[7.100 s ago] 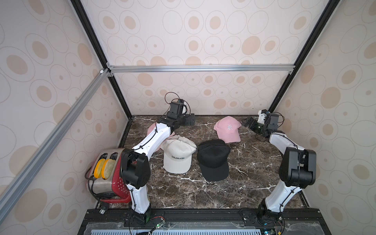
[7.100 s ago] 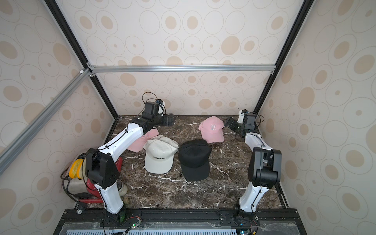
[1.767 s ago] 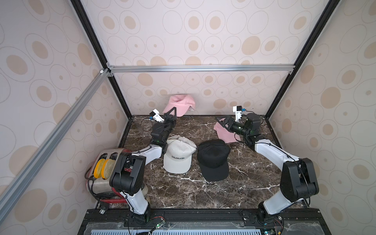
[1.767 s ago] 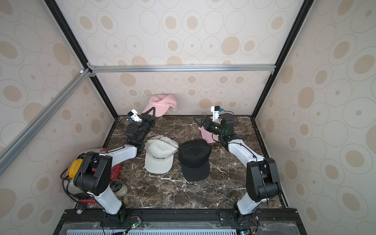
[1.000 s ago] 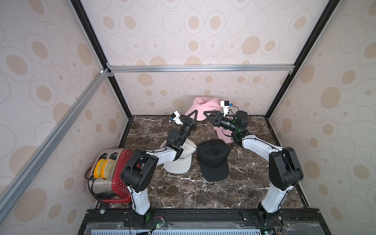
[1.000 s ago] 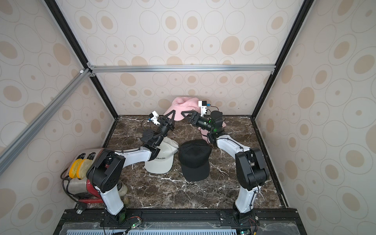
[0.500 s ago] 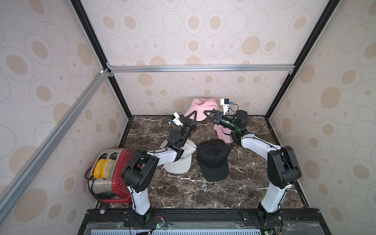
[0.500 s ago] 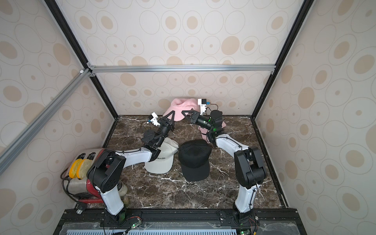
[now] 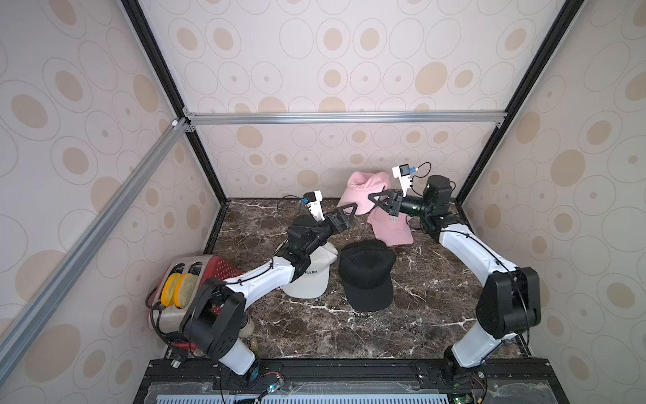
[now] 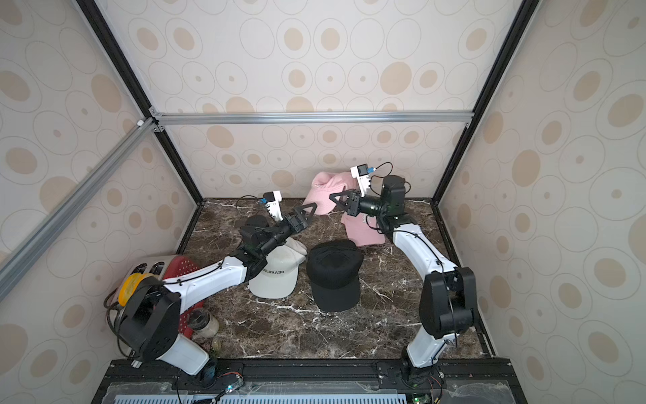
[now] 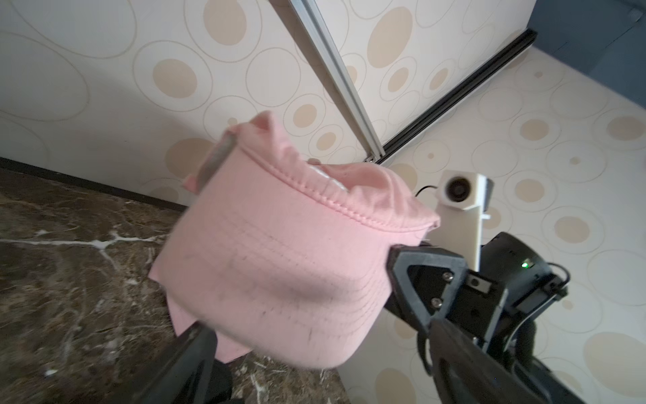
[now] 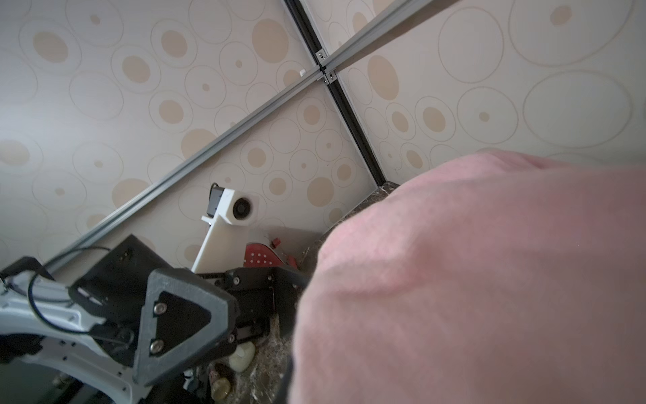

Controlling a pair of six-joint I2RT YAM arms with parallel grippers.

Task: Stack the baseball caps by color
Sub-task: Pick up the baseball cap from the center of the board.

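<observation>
A pink baseball cap [image 9: 363, 190] [image 10: 323, 190] hangs in the air near the back wall, with my right gripper [image 9: 372, 199] [image 10: 337, 200] shut on its edge. It fills the right wrist view [image 12: 472, 280] and hides those jaws. My left gripper [image 9: 349, 211] [image 10: 309, 211] is open just left of it, its fingers [image 11: 188, 363] spread wide under the brim [image 11: 279, 245] without pinching. A second pink cap [image 9: 389, 229] lies on the table below. A black cap [image 9: 367, 273] and a white "COLORADO" cap [image 10: 276, 278] lie mid-table, the white one partly under my left arm.
A silver toaster [image 9: 181, 280] with a red basket [image 9: 223, 269] stands at the table's left edge, with a small jar [image 10: 202, 323] beside it. Patterned walls and aluminium frame bars [image 9: 342, 117] close in the table on three sides.
My right gripper closed on the raised pink cap. My left gripper then let go of it, opened wide and dropped back a little.
</observation>
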